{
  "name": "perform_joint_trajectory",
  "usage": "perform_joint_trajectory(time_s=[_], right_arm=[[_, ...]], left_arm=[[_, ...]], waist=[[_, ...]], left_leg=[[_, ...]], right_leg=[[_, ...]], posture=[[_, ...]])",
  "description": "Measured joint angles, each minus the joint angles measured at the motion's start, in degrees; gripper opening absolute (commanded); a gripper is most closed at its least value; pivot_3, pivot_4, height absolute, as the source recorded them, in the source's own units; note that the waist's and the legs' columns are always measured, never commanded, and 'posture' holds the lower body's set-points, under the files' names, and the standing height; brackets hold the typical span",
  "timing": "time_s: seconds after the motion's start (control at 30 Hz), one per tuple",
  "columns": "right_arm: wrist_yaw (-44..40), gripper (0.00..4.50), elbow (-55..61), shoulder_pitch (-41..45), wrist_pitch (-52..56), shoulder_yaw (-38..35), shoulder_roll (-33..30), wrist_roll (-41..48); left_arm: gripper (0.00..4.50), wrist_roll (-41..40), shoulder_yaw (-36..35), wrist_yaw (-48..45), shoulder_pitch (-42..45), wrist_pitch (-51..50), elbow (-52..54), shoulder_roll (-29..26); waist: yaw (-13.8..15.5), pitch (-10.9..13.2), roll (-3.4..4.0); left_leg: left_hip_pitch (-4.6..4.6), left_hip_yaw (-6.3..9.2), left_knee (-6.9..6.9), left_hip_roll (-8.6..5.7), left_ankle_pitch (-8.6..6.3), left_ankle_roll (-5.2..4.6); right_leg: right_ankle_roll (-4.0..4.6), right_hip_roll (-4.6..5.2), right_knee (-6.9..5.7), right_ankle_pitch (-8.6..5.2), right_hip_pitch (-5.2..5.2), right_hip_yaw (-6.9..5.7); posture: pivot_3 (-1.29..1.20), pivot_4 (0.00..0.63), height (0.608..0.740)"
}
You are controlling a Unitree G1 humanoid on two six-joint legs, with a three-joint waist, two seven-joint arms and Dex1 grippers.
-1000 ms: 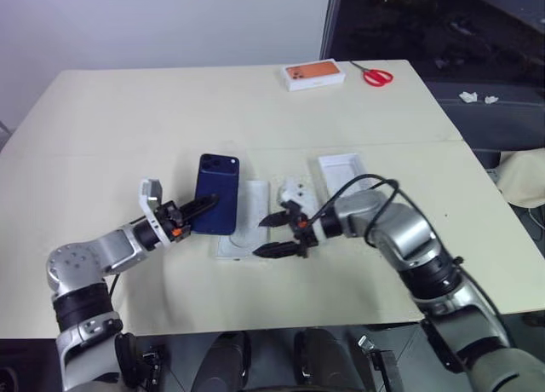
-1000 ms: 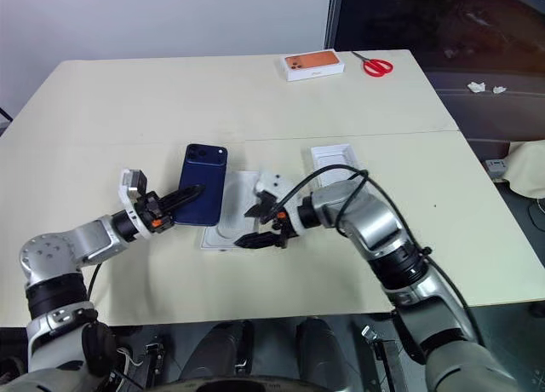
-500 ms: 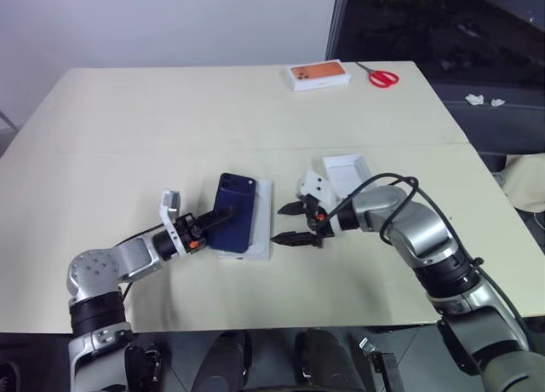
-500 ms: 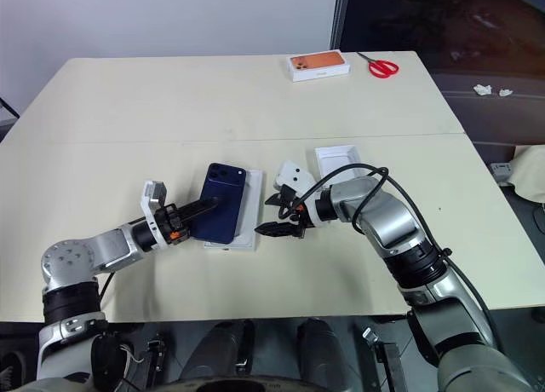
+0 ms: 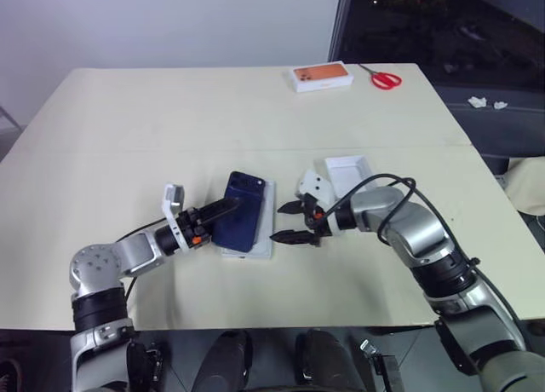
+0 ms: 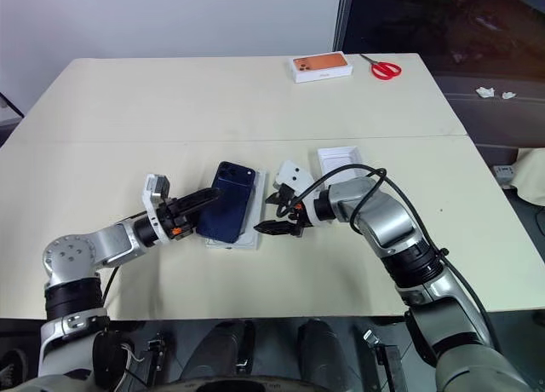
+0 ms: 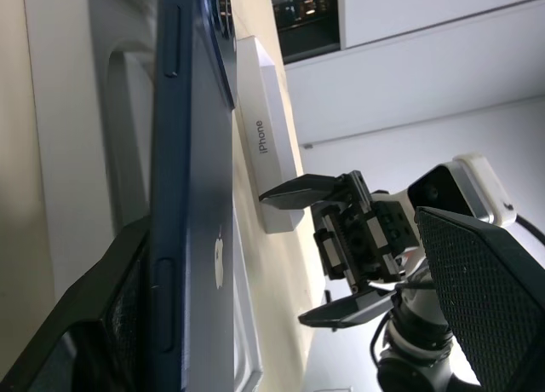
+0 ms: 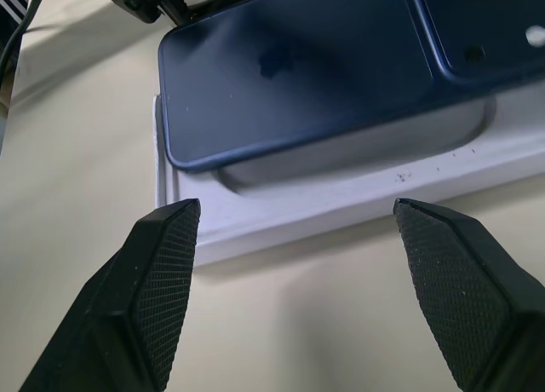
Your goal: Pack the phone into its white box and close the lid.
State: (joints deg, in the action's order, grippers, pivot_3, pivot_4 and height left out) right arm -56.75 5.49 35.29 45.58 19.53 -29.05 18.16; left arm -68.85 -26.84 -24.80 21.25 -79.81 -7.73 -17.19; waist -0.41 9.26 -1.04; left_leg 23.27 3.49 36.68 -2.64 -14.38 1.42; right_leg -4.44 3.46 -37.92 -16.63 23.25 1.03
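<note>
The phone (image 5: 240, 221) lies back-up on the white box (image 5: 257, 236), skewed across it — its left edge overhangs the rim, so it is on the box rather than seated in the recess; the left gripper (image 5: 220, 215) sits at that overhanging edge with fingers spread, one above the phone and one beneath, not pinching; the right gripper (image 5: 288, 222) waits just beside the box's right side, fingers wide apart and gripping nothing; a small white tray (image 5: 347, 171) — possibly the lid, I cannot tell — lies on the table (image 5: 170, 119) behind the right arm. The risk, as I judge it: the phone is crooked, so drawing the lower left finger out could drag it off the box; a push from the right could slide the light box instead of squaring the phone; closing over a tilted phone would jam the lid.
</note>
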Motion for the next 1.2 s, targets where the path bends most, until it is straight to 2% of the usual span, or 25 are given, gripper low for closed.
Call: perform_joint_trajectory(time_s=[0.27, 0.43, 0.9, 1.2], right_arm=[[0.37, 3.82, -0.08, 0.0, -0.1, 0.0, 0.49, -0.01], [0.63, 3.82, -0.85, 0.01, -0.71, 0.02, 0.85, -0.46], [0.66, 3.82, -1.6, 0.03, -2.14, 0.16, 1.19, -1.65], [0.92, 3.82, -2.23, 0.03, -2.82, 0.16, 1.33, -2.2]], left_arm=[[4.46, -2.83, -0.79, 8.04, 0.69, -1.6, 3.35, 1.12], [4.46, -4.93, -0.87, 11.31, -0.03, -3.48, 6.06, -0.34], [4.46, -9.29, -0.96, 10.62, -1.05, -4.29, 6.34, -8.68], [4.46, -7.71, -0.71, 6.43, -1.11, -0.55, 7.46, -14.48]], waist=[[-0.09, 0.0, 0.0], [-0.37, 0.02, -0.01], [-0.35, 0.06, -0.02], [-0.35, 0.08, -0.01]], left_leg=[[0.06, 0.01, 0.18, -0.01, -0.07, -0.1], [0.07, -0.01, 0.17, -0.01, -0.07, -0.1], [0.12, -0.01, 0.17, 0.0, -0.07, -0.1], [0.13, -0.01, 0.16, 0.0, -0.07, -0.1]], right_leg=[[0.0, 0.01, 0.0, 0.0, -0.03, -0.02], [0.0, 0.0, 0.0, 0.0, 0.02, 0.01], [0.0, -0.01, 0.0, 0.0, 0.09, 0.02], [0.01, 0.0, 0.01, -0.01, 0.1, 0.02]], posture=[[0.0, 0.15, 0.74], [0.0, 0.15, 0.74], [0.0, 0.15, 0.74], [0.0, 0.15, 0.74]])
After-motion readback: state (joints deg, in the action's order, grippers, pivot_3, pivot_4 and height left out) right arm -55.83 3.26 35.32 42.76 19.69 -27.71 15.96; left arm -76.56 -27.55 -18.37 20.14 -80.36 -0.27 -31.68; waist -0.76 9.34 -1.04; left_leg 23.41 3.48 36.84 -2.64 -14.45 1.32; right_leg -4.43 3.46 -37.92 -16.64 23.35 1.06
